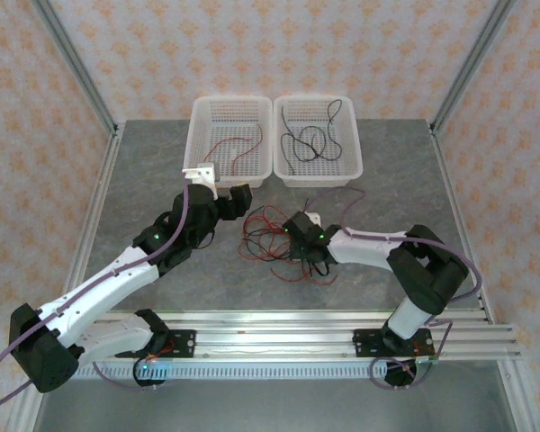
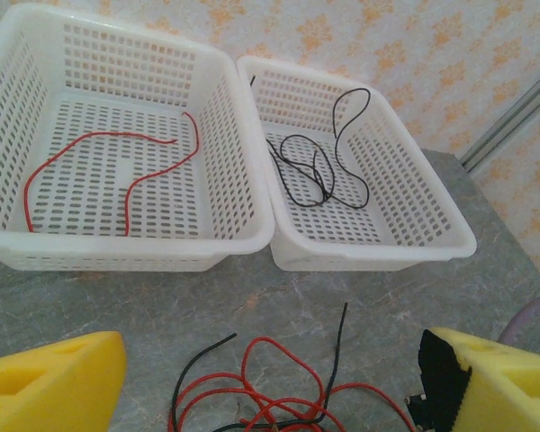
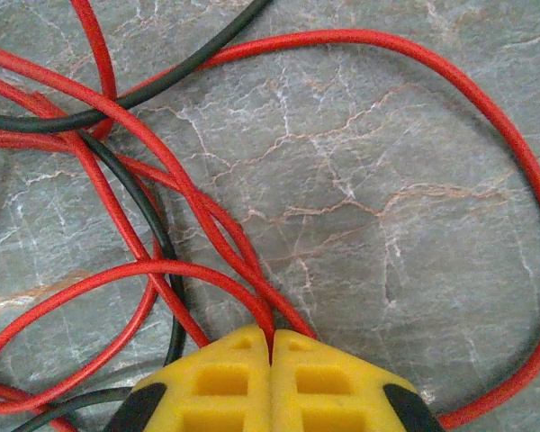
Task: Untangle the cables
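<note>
Right gripper (image 3: 272, 338): your jaws were closed, pinching a red strand (image 3: 218, 236) at the tips.
Tangle of cables (image 1: 268, 236): on the table (image 1: 387, 180), spread just ahead of that gripper.
Left gripper (image 2: 270, 382): wide open, nothing held, tangle under its fingertips.
Baskets: beyond left gripper. The left basket (image 2: 117, 256) held a red cable (image 2: 99, 135), the right basket (image 2: 378, 256) a black cable (image 2: 322, 196).

Red cables (image 3: 360, 38) vanish under right tool (image 3: 272, 340) tips; tangle (image 2: 279, 400) cut off at btm edge.
</note>
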Motion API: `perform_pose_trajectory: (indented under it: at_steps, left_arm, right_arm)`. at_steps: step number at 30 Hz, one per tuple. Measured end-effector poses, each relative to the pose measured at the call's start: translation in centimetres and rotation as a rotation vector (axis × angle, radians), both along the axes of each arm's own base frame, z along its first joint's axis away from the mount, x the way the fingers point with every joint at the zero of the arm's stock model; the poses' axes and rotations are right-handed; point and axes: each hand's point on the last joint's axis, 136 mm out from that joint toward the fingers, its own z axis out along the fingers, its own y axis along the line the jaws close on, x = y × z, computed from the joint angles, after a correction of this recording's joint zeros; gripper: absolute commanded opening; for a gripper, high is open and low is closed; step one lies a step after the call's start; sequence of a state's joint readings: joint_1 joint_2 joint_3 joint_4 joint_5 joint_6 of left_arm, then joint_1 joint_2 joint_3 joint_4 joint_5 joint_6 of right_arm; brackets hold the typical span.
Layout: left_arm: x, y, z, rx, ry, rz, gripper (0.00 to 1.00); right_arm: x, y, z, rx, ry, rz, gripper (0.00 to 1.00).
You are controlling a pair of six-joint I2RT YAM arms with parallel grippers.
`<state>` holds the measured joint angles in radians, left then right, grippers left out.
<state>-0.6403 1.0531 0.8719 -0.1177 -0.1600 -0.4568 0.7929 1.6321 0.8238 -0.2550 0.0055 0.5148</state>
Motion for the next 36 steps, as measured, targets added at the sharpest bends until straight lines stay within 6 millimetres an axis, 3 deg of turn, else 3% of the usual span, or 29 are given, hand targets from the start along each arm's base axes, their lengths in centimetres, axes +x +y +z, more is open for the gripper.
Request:
perform_pose_trajectory:
  at_steps: [3,6,11,14,16,20,25,34,36]
  left_arm:
    - [-0.1,0.1,0.1,-0.007,0.001,0.004,0.86]
    - [-0.2,0.2,0.4,-0.019,-0.005,0.006,0.85]
    - [-0.4,0.2,0.4,-0.024,-0.007,0.005,0.84]
    - [-0.7,0.1,-0.5,-0.02,0.01,-0.011,0.84]
    - [-0.9,0.1,-1.3,-0.016,0.024,-0.023,0.84]
    - [-1.8,0.0,-3.1,-0.01,0.053,-0.051,0.83]
    - [-2.5,0.2,-4.0,-0.017,0.061,-0.064,0.83]
    - [-3.0,0.5,-5.2,-0.043,0.077,-0.055,0.83]
    - [-3.1,0.6,-5.5,-0.048,0.082,-0.051,0.82]
  right_arm:
    - [0.1,0.1,0.5,0.015,-0.003,0.001,0.0]
    - [0.4,0.4,3.0,0.052,-0.039,0.007,0.0]
    - [2.1,2.3,12.4,0.212,-0.211,0.035,0.0]
    - [2.7,3.0,16.6,0.281,-0.289,0.054,0.0]
    - [2.9,3.3,18.0,0.299,-0.315,0.064,0.0]
    - [3.1,3.4,18.7,0.295,-0.336,0.082,0.0]
    - [4.2,3.6,20.9,0.296,-0.417,0.092,0.0]
    - [9.4,3.1,32.4,0.333,-0.72,0.039,0.0]
    - [10.4,3.2,34.0,0.334,-0.763,0.035,0.0]
